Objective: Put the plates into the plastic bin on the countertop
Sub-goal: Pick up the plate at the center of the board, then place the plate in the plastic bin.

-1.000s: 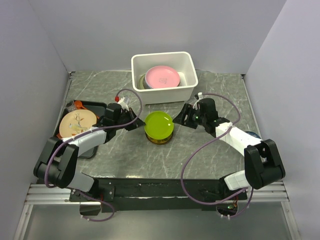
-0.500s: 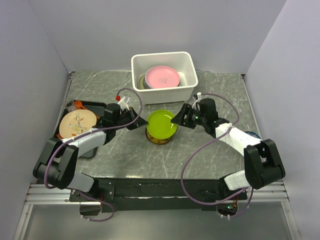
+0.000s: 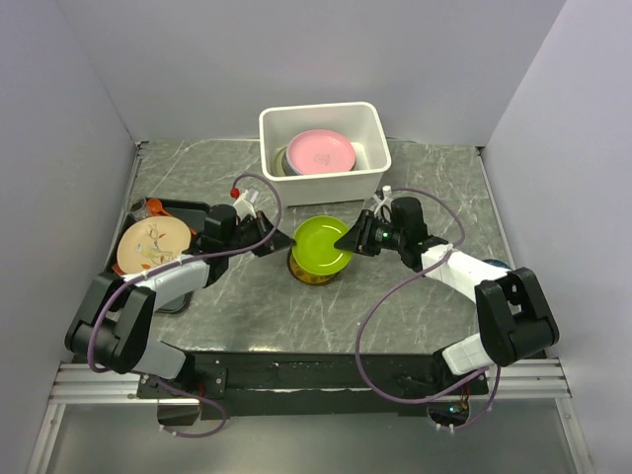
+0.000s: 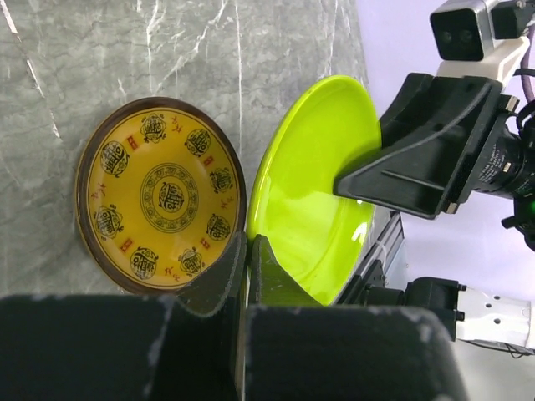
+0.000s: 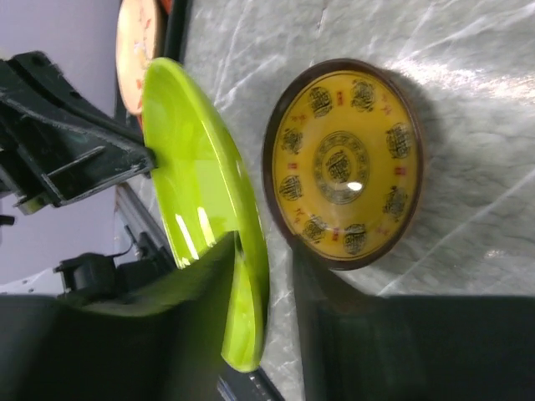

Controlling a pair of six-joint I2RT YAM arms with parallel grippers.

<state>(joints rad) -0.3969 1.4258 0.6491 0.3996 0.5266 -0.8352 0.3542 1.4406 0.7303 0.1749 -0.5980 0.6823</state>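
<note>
Top external view: the white plastic bin (image 3: 367, 117) sits at 12 o'clock on the dark marble-look tabletop (image 3: 415, 306), and a pink plate (image 3: 320, 152) lies inside it on top of another plate of which only a sliver shows. At the middle of the tabletop the lime green plate (image 3: 322, 244) hangs tilted over a yellow patterned plate (image 3: 314, 276) that lies flat beneath it. The left jaws are pinched on the lime plate's rim at 9 o'clock, and the right jaws sit at its rim at 3 o'clock. At 9 o'clock on the tabletop a cream plate (image 3: 153, 244) with a leaf sprig rests on a black tray (image 3: 188, 209). Left wrist view: the left jaws are pressed together on the lime green plate (image 4: 313, 192) at its 6 o'clock edge, holding it up on its side. The yellow patterned plate (image 4: 160, 207), dark-rimmed, lies on the tabletop (image 4: 125, 50) at the lime plate's 9 o'clock; whether the two touch I cannot tell. The right jaws cross the lime plate's edge at 2 o'clock. Right wrist view: the lime green plate (image 5: 205, 192) shows almost edge-on, its rim between the spread right jaws, one jaw close against its face and a gap before the other. The yellow patterned plate (image 5: 344, 163) lies at 3 o'clock on the tabletop (image 5: 476, 217), the left jaws hold the lime rim at 9 o'clock, and the cream plate (image 5: 136, 33) shows at 11 o'clock.
</note>
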